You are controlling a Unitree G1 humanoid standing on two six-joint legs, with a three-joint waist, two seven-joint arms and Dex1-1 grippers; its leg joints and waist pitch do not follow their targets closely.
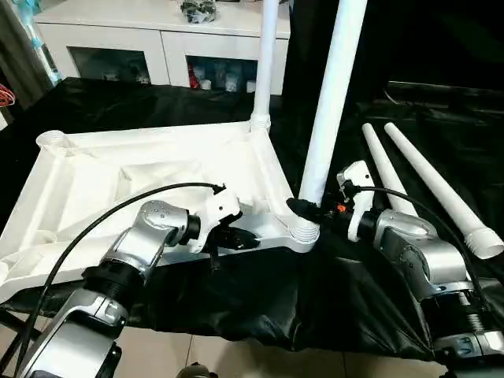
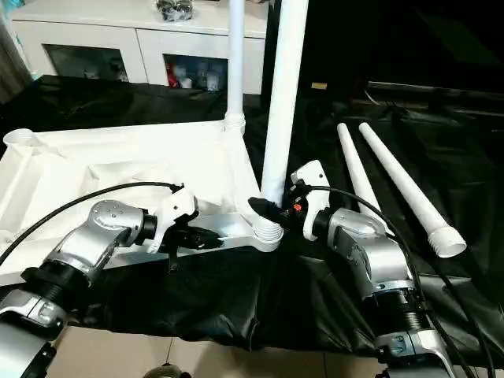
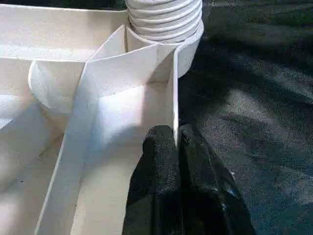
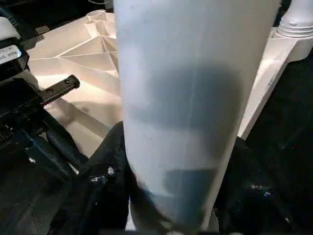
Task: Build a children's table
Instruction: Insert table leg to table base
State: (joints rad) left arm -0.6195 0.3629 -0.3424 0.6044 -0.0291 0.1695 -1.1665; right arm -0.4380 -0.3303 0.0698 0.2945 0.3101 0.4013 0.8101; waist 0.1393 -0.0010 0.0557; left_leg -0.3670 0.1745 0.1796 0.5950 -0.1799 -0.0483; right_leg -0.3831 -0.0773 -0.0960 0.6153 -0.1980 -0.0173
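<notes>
Black cloth (image 1: 236, 307) covers the work surface. Nearest, the left gripper (image 3: 176, 142) pinches the near rim of the upturned table top (image 1: 118, 181); the right gripper (image 1: 303, 209) clasps an upright leg (image 1: 327, 110) at the near corner socket. Beyond, a second leg (image 1: 265, 71) stands fitted; two loose legs (image 1: 441, 185) lie to the right. White cabinet (image 1: 157, 39) behind.

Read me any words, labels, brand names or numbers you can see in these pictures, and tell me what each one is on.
None can be read.
A white sticker on the black body of the left gripper bears small dark print, too blurred to read.
The table top, the standing legs and the right gripper show no text.
</notes>
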